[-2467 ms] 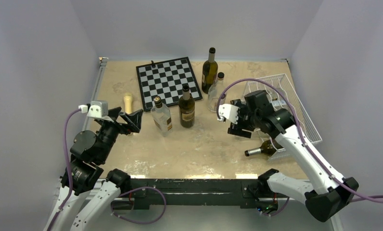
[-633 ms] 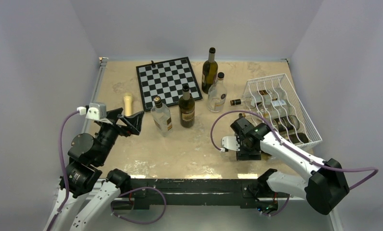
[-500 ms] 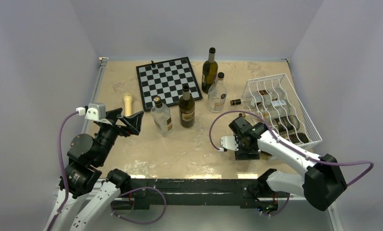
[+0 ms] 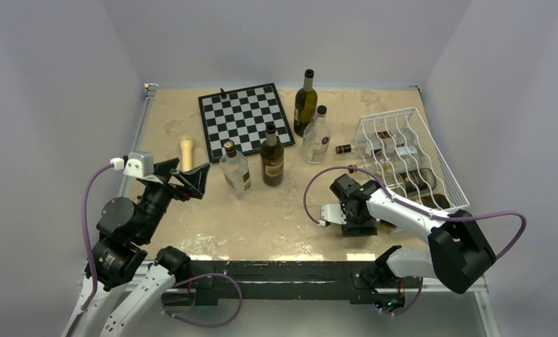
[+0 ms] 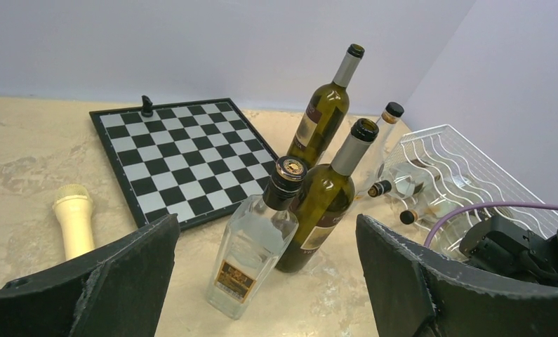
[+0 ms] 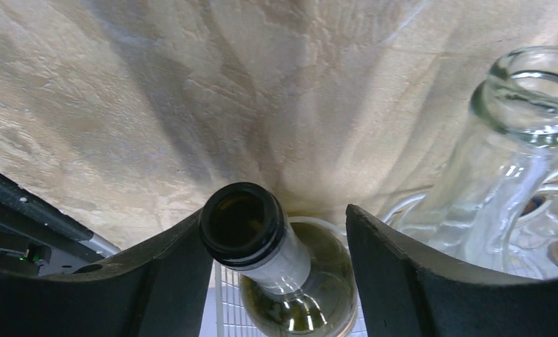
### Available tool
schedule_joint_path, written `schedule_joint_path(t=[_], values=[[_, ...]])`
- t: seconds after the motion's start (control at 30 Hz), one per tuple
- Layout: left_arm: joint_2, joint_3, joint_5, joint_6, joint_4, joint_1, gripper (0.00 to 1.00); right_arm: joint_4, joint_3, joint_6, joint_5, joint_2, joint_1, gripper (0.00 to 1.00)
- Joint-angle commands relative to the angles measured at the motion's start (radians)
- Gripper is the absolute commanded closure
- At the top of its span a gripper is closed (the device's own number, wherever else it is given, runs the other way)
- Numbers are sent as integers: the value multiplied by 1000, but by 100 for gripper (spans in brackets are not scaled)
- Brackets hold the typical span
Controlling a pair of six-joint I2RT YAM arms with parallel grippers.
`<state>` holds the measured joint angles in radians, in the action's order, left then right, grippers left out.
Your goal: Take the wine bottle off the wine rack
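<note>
label print on upright bottles [image 5: 321,203]: unreadable. wine rack [image 4: 390,114] cradles lying bottles [image 4: 395,149]. right gripper [image 6: 276,225] fingers apart around uncorked wine bottle [image 6: 283,261] neck; left gripper [image 5: 267,225] fingers apart.

Clear square bottle [image 5: 251,246]: a small dark label with gold print sits low on its front. The letters are too small to read.
Dark green bottle [image 5: 323,202] just beside it: a dark label on the belly carries pale lettering, too blurred to make out.
Tall green bottle [image 5: 325,112] at the back: a dark and cream label on its side, wording not legible.
Racked bottles [image 4: 395,149] in the wine rack [image 4: 448,184]: pale labels show through the wires from above, too small to read.
Readable text overall: none.
</note>
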<state>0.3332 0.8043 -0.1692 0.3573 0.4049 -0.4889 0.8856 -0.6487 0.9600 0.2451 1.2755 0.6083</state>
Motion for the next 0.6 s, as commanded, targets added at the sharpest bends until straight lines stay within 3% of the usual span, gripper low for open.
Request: schedule_joint_path(t=[0.0, 0.27, 0.57], values=[[-15, 5, -19, 0, -40, -12, 0, -22, 11, -6, -3, -10, -15, 31], [-19, 5, -24, -1, -39, -17, 0, 9, -28, -33, 1, 45, -61, 40], [-22, 5, -25, -1, -40, -22, 0, 116, -96, -55, -18, 32, -61, 73]])
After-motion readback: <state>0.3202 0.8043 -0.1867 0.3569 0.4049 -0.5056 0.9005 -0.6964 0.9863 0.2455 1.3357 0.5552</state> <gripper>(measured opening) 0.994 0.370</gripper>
